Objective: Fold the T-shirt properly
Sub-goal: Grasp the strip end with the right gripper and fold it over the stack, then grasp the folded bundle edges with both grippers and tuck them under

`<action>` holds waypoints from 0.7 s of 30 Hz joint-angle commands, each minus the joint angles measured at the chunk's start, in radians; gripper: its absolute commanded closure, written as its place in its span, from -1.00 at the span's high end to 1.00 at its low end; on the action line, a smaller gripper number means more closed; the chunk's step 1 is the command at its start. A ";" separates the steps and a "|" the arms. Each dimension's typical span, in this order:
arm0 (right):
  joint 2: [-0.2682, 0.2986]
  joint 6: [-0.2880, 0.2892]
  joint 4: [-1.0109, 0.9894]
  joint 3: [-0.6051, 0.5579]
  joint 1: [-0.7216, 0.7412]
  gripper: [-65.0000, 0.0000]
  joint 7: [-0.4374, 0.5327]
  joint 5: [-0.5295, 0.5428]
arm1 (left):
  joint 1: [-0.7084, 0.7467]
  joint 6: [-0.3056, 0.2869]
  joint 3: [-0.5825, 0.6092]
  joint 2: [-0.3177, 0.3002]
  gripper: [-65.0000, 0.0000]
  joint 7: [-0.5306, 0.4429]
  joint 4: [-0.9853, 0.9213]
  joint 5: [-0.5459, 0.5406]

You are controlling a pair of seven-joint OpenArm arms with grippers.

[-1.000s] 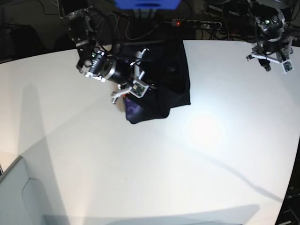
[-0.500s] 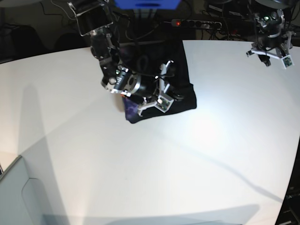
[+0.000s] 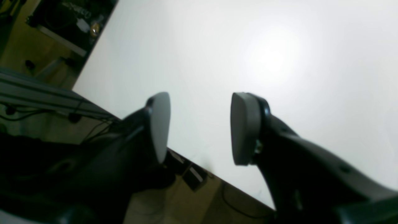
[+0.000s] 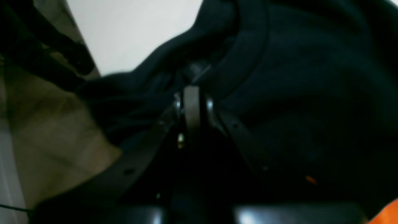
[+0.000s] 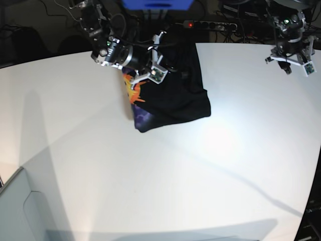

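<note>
The black T-shirt [image 5: 178, 93] lies bunched at the table's far edge, with orange sun print [image 5: 136, 92] and purple print [image 5: 143, 118] showing on its left side. My right gripper [image 5: 150, 74] is shut on a fold of the shirt at its far middle part. In the right wrist view the fingertips [image 4: 192, 104] pinch black cloth [image 4: 295, 77] near a ribbed collar band, and a bit of orange shows at the lower right. My left gripper [image 5: 293, 63] hangs open and empty over the far right table corner. Its grey pads [image 3: 160, 124] stand well apart.
A power strip [image 5: 210, 24] with a red light lies behind the table's far edge, next to a blue object [image 5: 158, 4]. A grey panel [image 5: 20, 211] stands at the near left corner. Cables and dark gear sit beyond the table edge [image 3: 93, 62].
My right gripper has swung from the shirt's near-middle up and left toward the far edge, dragging cloth with it and baring the orange print. The left arm has stayed almost still.
</note>
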 commanded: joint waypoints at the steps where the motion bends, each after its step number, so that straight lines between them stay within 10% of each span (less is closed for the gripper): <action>1: -0.007 0.008 0.011 -0.003 -0.007 -1.00 0.026 0.022 | 0.004 0.006 -0.005 -0.008 -0.08 -0.019 0.019 0.002; 13: -0.013 0.005 -0.116 -0.284 0.071 -1.00 0.028 0.022 | 0.013 0.006 -0.012 -0.001 -0.08 -0.019 0.019 0.002; 21: 0.050 0.005 0.042 -0.250 0.063 -1.00 0.028 0.023 | 0.062 0.006 -0.012 0.001 -0.08 -0.019 0.027 -0.104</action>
